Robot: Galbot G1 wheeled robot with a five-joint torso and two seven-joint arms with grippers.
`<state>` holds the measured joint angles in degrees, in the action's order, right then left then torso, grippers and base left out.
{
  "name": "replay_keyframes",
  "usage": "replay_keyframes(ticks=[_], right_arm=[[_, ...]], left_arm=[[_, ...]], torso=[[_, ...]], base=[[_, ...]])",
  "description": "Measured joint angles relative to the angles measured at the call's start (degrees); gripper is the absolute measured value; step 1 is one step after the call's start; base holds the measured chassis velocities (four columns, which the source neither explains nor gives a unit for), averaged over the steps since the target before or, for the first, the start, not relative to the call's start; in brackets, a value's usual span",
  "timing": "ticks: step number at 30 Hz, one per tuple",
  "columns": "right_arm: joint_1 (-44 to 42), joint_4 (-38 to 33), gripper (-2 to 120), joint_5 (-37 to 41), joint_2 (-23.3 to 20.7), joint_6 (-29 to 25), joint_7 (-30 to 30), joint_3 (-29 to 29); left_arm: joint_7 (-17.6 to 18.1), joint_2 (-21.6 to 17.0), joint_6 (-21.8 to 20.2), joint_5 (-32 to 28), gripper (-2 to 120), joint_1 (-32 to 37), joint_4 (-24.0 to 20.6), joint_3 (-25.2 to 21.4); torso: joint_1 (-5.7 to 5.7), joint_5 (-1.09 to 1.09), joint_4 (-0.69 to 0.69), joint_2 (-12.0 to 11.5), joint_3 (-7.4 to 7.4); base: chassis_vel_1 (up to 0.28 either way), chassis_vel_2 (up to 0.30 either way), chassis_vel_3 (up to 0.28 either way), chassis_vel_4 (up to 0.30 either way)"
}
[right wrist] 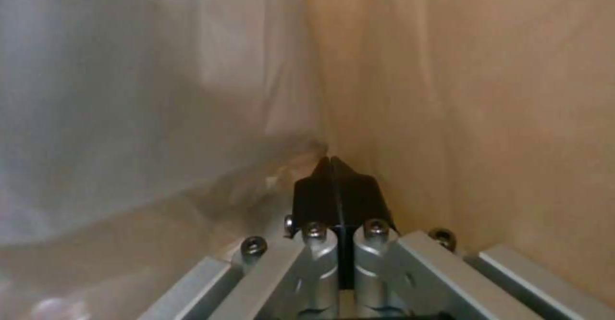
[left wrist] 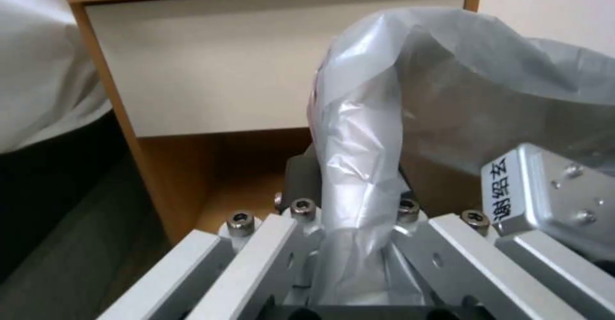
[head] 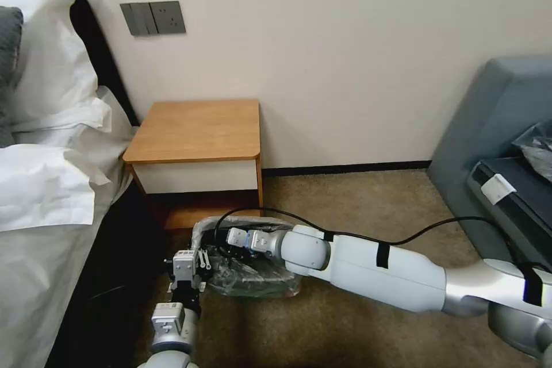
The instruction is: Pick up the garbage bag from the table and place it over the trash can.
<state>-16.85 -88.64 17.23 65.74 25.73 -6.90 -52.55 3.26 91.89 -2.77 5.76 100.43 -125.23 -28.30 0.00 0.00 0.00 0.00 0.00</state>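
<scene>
The garbage bag [head: 253, 273] is thin silvery film draped over the trash can [head: 261, 293], which stands on the carpet in front of the table [head: 195, 129] and shows only dimly through the film. My left gripper [head: 202, 255] is at the can's left edge. In the left wrist view this left gripper [left wrist: 351, 192] is shut on a bunched strip of the garbage bag [left wrist: 359, 132]. My right gripper [head: 222, 240] reaches from the right into the bag's mouth. In the right wrist view the right gripper [right wrist: 330, 176] has its black pads [right wrist: 349, 195] pressed together, with bag film [right wrist: 128, 94] all around.
A bed with white linen [head: 46, 184] runs along the left, close to the can. A grey sofa [head: 500, 126] holding dark items stands at the right. Open carpet [head: 356, 195] lies between sofa and table. The right arm's cable [head: 402, 238] loops above the floor.
</scene>
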Motion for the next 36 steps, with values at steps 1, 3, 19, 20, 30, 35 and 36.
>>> replay_keyframes(ticks=[1,3,19,20,30,35,36], right_arm=[[0.0,0.0,0,0.0,0.0,0.0,0.0,0.0],[-0.22,0.37,0,-0.11,0.2,-0.15,0.04,0.0],[-10.69,-17.41,0,1.4,-9.74,-0.93,1.25,10.28],[-10.69,-17.41,0,1.4,-9.74,-0.93,1.25,10.28],[-36.53,-34.94,15,0.7,-14.91,-7.11,9.41,37.52],[-48.26,-36.81,28,-2.21,-8.73,-9.51,13.69,47.34],[-52.3,-36.63,32,-4.05,-6.35,-11.0,14.73,50.46]], left_arm=[[0.0,0.0,0.0,0.0,5,0.0,0.0,0.0],[0.09,0.2,0.0,0.02,5,-0.02,0.0,0.13],[2.14,0.2,-2.99,-5.77,5,-1.62,2.42,-1.59],[2.14,0.2,-2.99,-5.77,5,-1.62,2.42,-1.59],[3.94,-0.97,-9.83,-19.61,5,-1.88,0.91,-1.94],[3.32,-1.87,-12.06,-23.21,5,-2.29,1.21,-1.64],[3.02,-2.26,-12.47,-23.82,5,-2.37,1.62,-1.68]], torso=[[0.0,0.0,0.0,0.0,0.0],[0.0,0.0,0.0,0.0,0.0],[0.0,0.01,0.0,0.0,-0.01],[0.0,0.01,0.0,0.0,-0.01],[0.0,0.0,-0.02,0.01,-0.01],[-0.01,0.01,0.0,0.0,-0.01],[0.0,0.01,-0.01,0.0,-0.01]], base=[[0.0,0.0,0.0,0.0],[0.0,0.0,0.0,0.0],[0.0,0.0,0.0,0.0],[0.0,0.0,0.0,0.0],[0.0,0.0,0.0,0.0],[0.0,0.0,0.0,0.0],[0.0,0.0,0.0,0.0]])
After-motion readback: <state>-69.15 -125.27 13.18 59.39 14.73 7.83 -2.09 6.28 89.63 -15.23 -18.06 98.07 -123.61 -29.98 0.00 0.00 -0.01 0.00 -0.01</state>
